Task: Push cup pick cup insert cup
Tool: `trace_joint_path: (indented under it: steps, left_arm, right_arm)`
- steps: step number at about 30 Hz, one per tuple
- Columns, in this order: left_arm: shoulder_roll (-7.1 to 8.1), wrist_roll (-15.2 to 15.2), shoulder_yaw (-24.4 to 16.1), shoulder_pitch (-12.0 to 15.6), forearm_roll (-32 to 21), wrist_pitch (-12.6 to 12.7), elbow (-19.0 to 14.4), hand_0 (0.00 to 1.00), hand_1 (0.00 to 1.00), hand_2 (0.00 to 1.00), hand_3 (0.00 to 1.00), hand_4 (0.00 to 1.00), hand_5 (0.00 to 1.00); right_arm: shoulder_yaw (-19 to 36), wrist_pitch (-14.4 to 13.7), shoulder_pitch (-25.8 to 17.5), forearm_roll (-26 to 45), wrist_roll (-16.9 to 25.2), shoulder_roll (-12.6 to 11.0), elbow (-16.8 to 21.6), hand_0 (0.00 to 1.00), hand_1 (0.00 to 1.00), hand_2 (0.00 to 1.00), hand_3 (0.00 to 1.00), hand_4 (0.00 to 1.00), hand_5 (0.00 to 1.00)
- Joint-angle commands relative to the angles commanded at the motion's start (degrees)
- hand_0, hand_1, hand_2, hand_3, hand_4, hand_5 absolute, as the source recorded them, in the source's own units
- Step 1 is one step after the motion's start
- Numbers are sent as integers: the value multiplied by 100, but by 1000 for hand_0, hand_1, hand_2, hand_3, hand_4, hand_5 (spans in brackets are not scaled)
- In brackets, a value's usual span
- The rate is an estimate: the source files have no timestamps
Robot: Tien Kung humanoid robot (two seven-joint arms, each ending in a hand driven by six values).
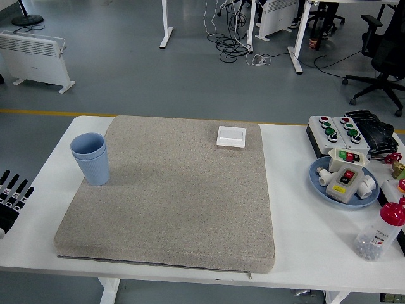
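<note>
Blue nested cups [89, 158] are standing upright at the left edge of a beige mat [171, 196] that is lying on the white table [297, 234]. At the picture's left edge, the left hand [11, 199] is hovering with fingers spread, gripping nothing, well apart from the cups. A white switch [231, 136] is sitting on the mat's far side.

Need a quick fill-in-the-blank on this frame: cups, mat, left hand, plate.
1. The blue cups are nested and stand on the mat's ____ edge.
2. The white switch lies near the mat's ____ edge.
3. The left hand holds ____.
4. The grey switch box with red and yellow buttons sits on a ____ plate.

Missing words: left; far; nothing; blue
</note>
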Motion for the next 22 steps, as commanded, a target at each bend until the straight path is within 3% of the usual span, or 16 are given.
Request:
trace_joint_path:
  steps: [22]
  left_arm:
    - [-22, -18, 6, -36, 28, 14, 10, 850, 845, 884, 768, 520, 998]
  right_arm:
    - [-8, 2, 54, 69, 22, -9, 0, 778, 720, 723, 625, 299, 566]
